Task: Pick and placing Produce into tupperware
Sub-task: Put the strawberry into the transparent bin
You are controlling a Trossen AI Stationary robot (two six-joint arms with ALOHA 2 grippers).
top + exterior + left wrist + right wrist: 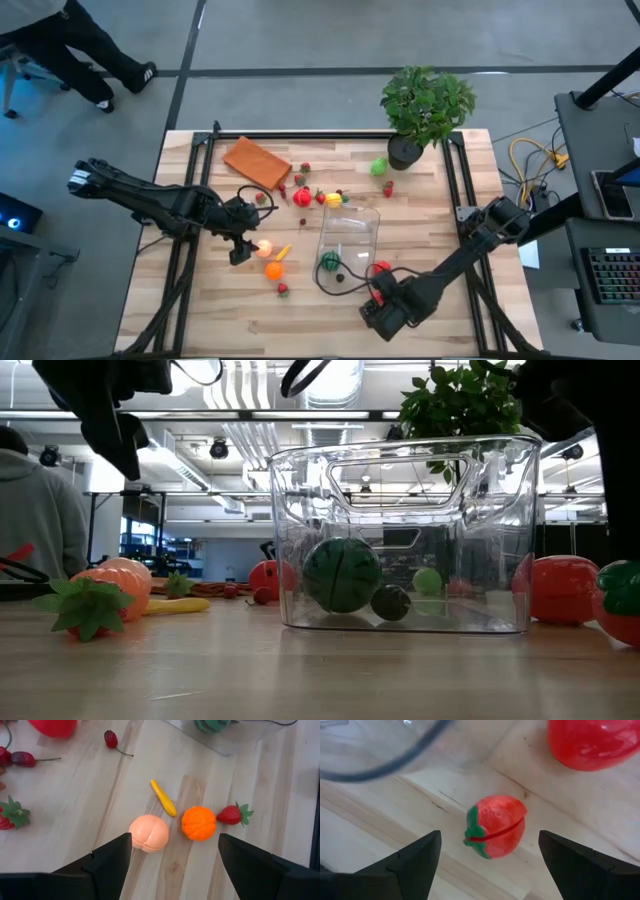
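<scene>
Where the pale wooden table [200, 310] runs toward its near edge, most of the planks lie bare, giving open room in front of both arms; the black frame rails mark its sides, and a potted plant [425, 105] and a flat orange-brown pad [257, 162] sit near the far edge. The tupperware [350, 235], a clear glossy tub with rounded corners, stands near the table's middle; the low view shows through its wall a ribbed dark-green ball [341, 574] and a smaller dark ball [390, 602] resting on its floor. The left gripper [240, 247] hovers left of the tub, fingers part open and empty; its wrist view shows beneath it a lobed peach-coloured fruit [149, 833], a segmented orange [198, 823], a slim yellow piece [163, 798] and a strawberry [232, 814], close together. The right gripper [381, 300] hangs by the tub's near corner, fingers open wider, empty, above a split red tomato-like piece [496, 825] with a green cap.
</scene>
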